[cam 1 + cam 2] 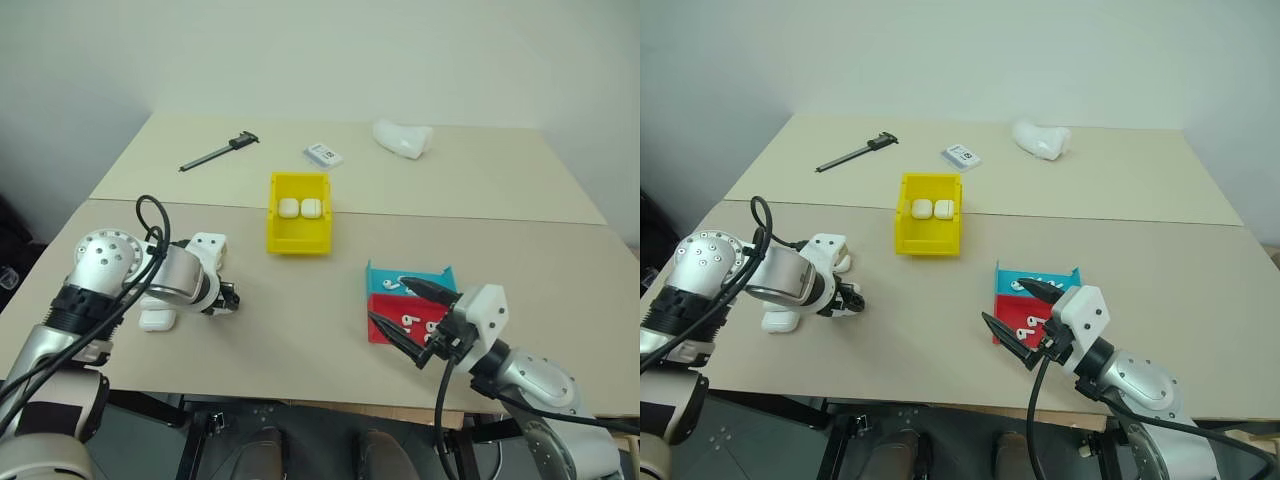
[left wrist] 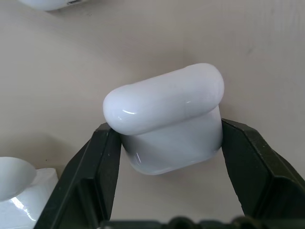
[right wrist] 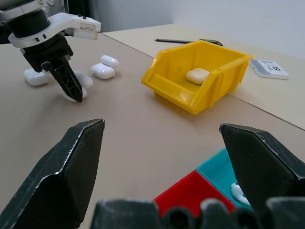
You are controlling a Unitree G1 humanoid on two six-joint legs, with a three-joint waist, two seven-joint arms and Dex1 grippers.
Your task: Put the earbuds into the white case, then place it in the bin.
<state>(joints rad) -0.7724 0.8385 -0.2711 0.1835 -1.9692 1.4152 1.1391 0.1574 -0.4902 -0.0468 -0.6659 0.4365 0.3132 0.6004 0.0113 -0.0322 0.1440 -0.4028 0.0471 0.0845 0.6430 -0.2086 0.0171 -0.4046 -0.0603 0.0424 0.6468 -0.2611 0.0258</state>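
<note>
Left gripper [image 2: 164,143] clamped on glossy, rounded white case [image 2: 167,114] at matte beige table [image 1: 300,330]; more cases [image 3: 102,70] just beside. Right gripper [image 1: 400,315] jaws wide apart over red tray [image 1: 385,305] holding earbuds [image 1: 408,322]. Beyond: yellow plastic bin [image 1: 298,240], two cases inside.

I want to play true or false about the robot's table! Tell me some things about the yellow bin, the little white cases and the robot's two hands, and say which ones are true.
1. The yellow bin has two white cases in it. True.
2. The left gripper is squeezing a white case between its fingers. True.
3. The right gripper is holding an earbud. False: its fingers stand wide apart with nothing between them.
4. The earbuds lie in the yellow bin. False: they lie in the red tray and the teal tray beside the right gripper.
5. A black caliper lies on the far table, behind the bin. True.
</note>
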